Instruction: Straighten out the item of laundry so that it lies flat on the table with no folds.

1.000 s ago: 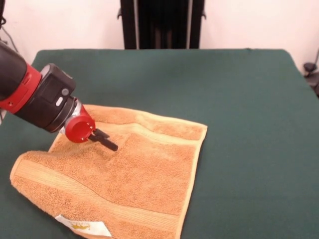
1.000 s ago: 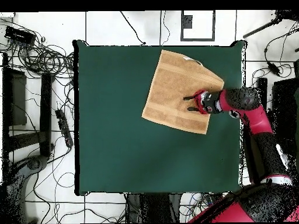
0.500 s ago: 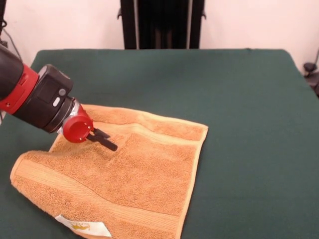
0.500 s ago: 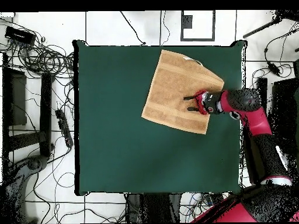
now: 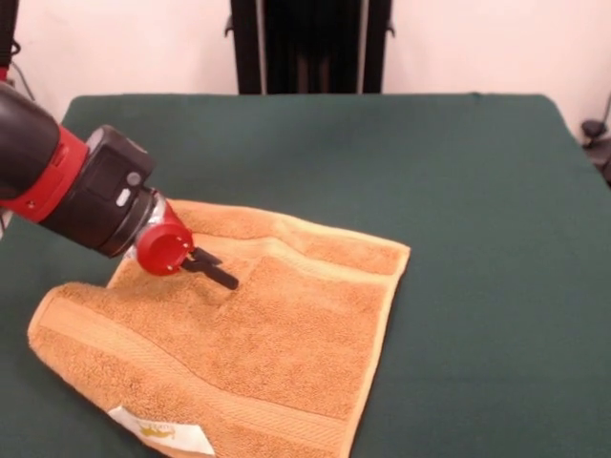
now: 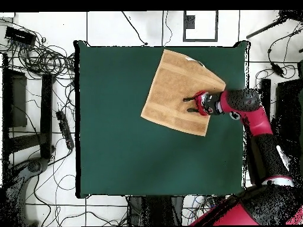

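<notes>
Toward one corner of the table point(image 5: 458, 172), I see the towel point(image 5: 277, 353) lying mostly spread, its white tag point(image 5: 162, 434) at the near edge in the front view and one corner doubled over in a soft fold at its left. A raised crease runs across the cloth where my gripper point(image 5: 218, 272) presses down on it. The black fingers point(image 6: 190, 104) are spread wide apart, not pinching the terry. Cables litter the floor point(image 6: 41, 59) beside the table.
</notes>
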